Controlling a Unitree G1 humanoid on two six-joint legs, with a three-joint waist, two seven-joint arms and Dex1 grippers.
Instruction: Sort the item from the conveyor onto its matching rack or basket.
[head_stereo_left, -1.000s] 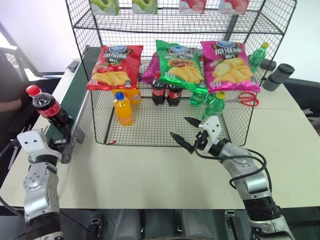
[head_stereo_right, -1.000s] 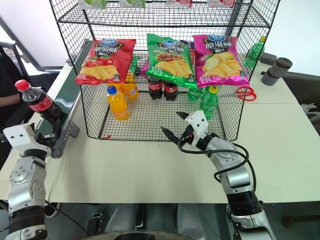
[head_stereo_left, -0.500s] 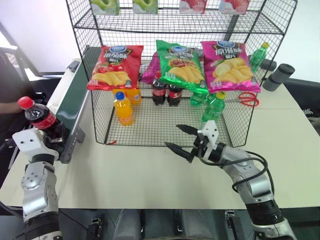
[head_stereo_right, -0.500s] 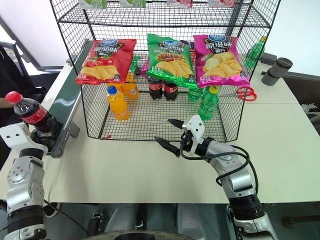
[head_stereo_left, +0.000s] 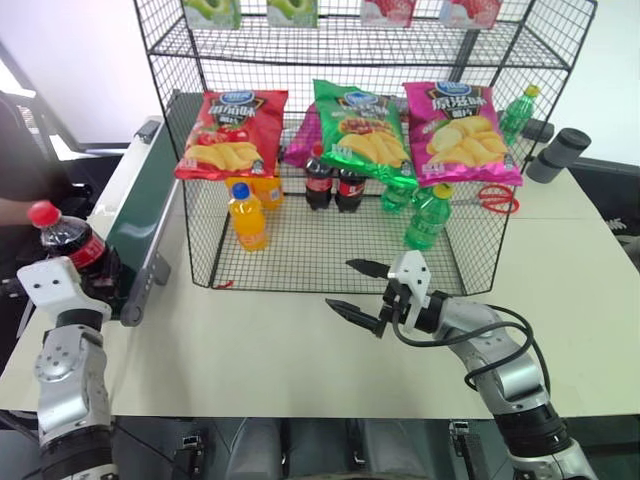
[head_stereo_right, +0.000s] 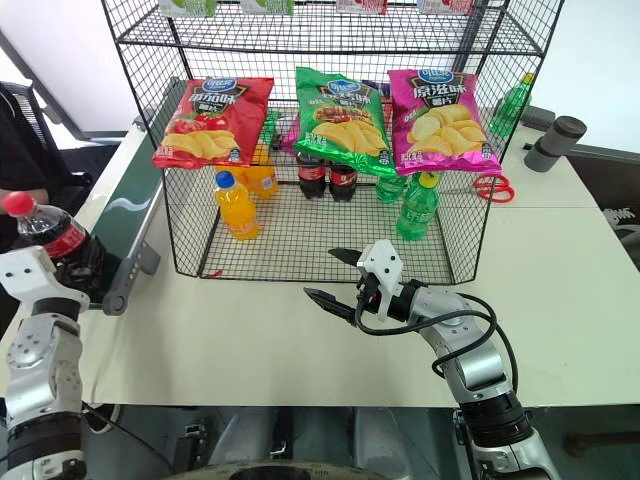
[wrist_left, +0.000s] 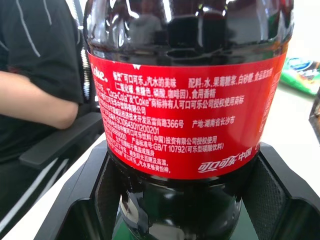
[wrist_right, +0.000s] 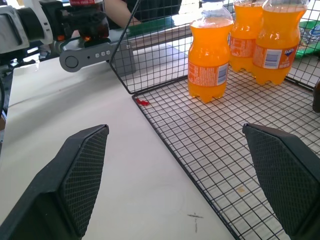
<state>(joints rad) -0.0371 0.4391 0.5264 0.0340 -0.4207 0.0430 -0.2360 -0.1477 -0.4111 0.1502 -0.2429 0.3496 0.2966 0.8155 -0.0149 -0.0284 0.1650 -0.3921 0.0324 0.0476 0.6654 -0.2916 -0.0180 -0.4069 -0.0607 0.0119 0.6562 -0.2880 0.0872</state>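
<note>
The item, a small cola bottle (head_stereo_left: 66, 243) with a red cap and red label, stands upright in my left gripper (head_stereo_left: 100, 272), which is shut on its lower body at the table's far left. It is held beside the near end of the dark-green conveyor (head_stereo_left: 150, 205). In the left wrist view the red label (wrist_left: 185, 110) sits between the black fingers (wrist_left: 280, 190). The black wire rack (head_stereo_left: 330, 255) stands mid-table. My right gripper (head_stereo_left: 342, 285) hovers open and empty over the table just in front of the rack's front edge, pointing left.
Inside the rack are orange-drink bottles (wrist_right: 210, 55), two cola bottles (head_stereo_left: 332, 185) and green bottles (head_stereo_left: 425, 215), with chip bags (head_stereo_left: 232, 135) hanging above. Red scissors (head_stereo_left: 492, 198) and a grey cylinder (head_stereo_left: 558, 152) lie at the back right. A person's arm (head_stereo_left: 18, 210) is beyond the conveyor.
My left gripper has shut on the cola bottle at the conveyor's end. My right gripper drew back from the rack and turned further left, staying open.
</note>
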